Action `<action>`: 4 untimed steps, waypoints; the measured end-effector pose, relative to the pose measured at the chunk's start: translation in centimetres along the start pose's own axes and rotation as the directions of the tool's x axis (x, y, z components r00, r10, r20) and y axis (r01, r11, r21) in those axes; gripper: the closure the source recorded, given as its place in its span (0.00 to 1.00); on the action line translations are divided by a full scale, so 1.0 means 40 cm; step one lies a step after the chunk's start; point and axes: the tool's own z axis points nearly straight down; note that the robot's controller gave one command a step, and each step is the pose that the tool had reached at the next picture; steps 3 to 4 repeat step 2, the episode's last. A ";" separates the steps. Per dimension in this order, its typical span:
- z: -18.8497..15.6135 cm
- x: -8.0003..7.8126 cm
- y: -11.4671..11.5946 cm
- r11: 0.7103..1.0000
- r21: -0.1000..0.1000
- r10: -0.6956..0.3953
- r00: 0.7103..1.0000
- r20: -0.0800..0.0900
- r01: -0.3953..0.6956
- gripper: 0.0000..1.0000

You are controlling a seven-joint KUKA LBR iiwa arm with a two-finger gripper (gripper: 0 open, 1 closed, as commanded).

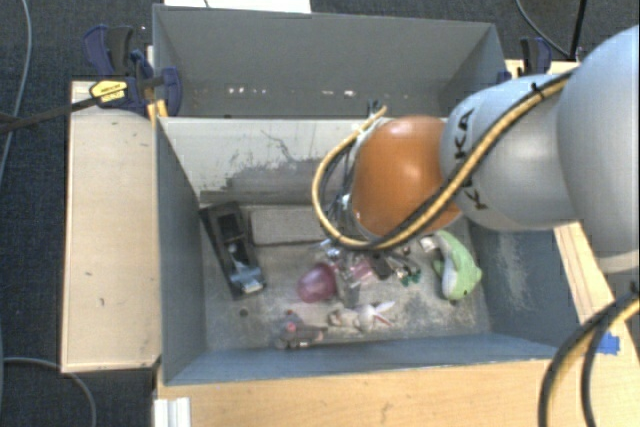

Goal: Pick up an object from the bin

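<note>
My gripper point(352, 287) reaches down into the middle of the bin floor from under the orange cover. Right beside it on its left lies a small purple-pink rounded thing point(317, 284), touching or nearly touching the fingers. Just below the gripper lies a small pale pinkish-white thing point(368, 315). To its right rests a green and white soft thing point(457, 267). A small dark and green piece point(407, 273) sits close to the gripper's right side.
A black tool with a grey end point(232, 250) lies along the bin's left wall. A small dark reddish piece point(296, 330) lies near the front wall. The arm and its cover hang over the bin's right half.
</note>
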 end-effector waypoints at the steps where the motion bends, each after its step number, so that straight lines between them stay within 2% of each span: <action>1: -0.309 0.014 -0.006 0.889 0.000 -0.458 0.889 0.002 0.458 1.00; 2: -0.403 0.018 -0.009 0.821 0.000 -0.571 0.821 0.002 0.571 1.00; 4: -0.403 0.018 -0.009 0.821 0.000 -0.571 0.821 0.002 0.571 1.00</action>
